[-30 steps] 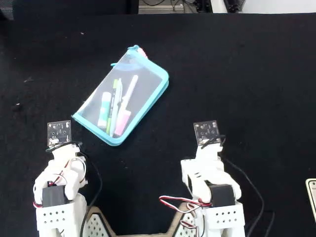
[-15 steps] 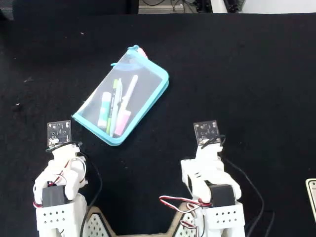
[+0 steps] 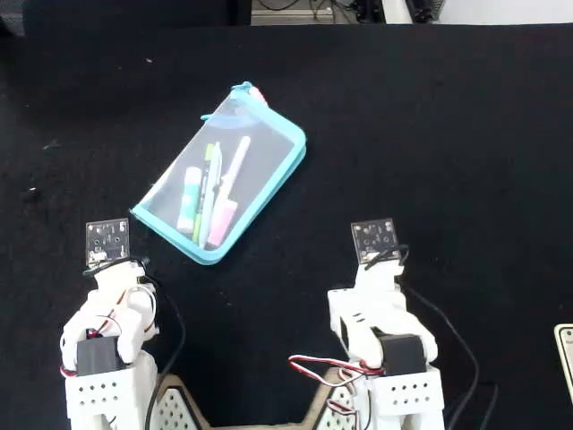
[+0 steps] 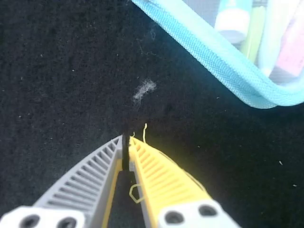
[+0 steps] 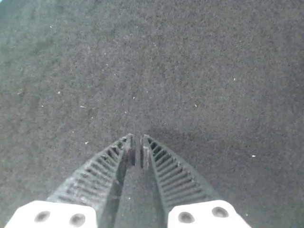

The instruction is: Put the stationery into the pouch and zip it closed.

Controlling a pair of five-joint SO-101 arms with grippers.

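On the black cloth (image 3: 430, 134) the teal pouch (image 3: 260, 152) lies slantwise ahead of the left gripper (image 4: 126, 145), its stationery (image 3: 208, 193) dim behind the clear face, that gripper and the right gripper (image 5: 137, 145) both with jaws pressed together on nothing, and a pale object (image 3: 566, 358) cut off at the right edge.

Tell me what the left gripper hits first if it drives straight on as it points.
Likely the bare black tabletop just ahead of the shut left gripper. The pouch lies mostly off to one side, so it probably comes later; depth is unclear.

One pouch (image 3: 260, 150) — several stationery pieces (image 3: 228, 184) — two arms (image 3: 112, 309).
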